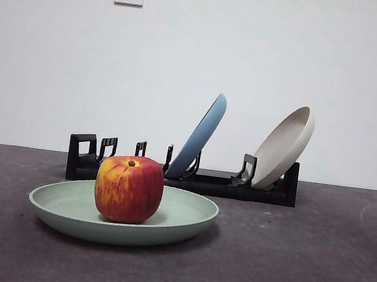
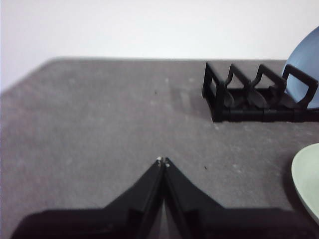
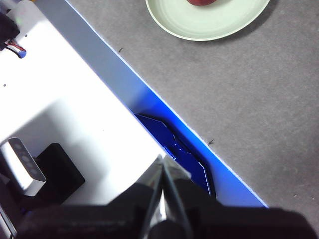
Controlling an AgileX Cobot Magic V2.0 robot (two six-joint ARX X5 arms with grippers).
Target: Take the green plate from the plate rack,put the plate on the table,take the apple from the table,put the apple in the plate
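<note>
Both grippers (image 2: 163, 162) (image 3: 162, 162) closed, empty

1. I see the green plate (image 1: 186, 218) lying flat on the table (image 1: 311, 266), in front of the plate rack (image 1: 238, 187).
2. The red-yellow apple (image 1: 129, 189) sits upright in it, stem dimple up.

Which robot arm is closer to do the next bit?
Neither needs to: the apple already sits in the green plate. The left gripper is nearer the plate; the right gripper is off the table's edge.
</note>
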